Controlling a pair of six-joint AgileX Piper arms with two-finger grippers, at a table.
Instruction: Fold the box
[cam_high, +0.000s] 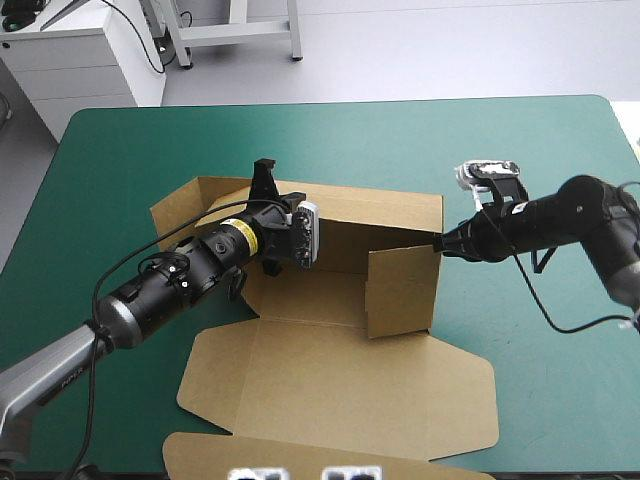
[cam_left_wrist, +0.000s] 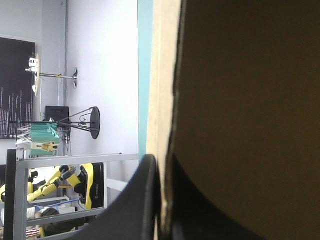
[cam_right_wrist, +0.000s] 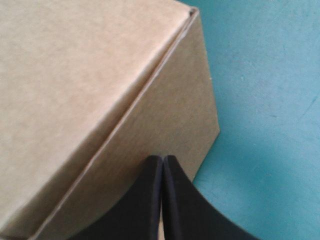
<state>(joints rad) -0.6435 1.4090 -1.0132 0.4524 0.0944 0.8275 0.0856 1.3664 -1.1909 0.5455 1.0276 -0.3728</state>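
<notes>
High view, live: brown box (cam_high: 330, 385) sits mid-table on the teal-green cover (cam_high: 120, 180), lid flat nearest me, walls raised beyond. My left pincer (cam_high: 300, 240) is clamped on a raised panel. My right pincer (cam_high: 438, 243), fingers pressed together, tips against the right wall.

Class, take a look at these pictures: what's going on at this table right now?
Two robot arms are folding a brown box on the teal-green table. The left end effector is shut on the edge of a raised wall, the board pinched between its fingers. The right end effector is shut, its tip against the outside of the right wall. Some walls are up, and the lid lies flat toward the near edge.
</notes>
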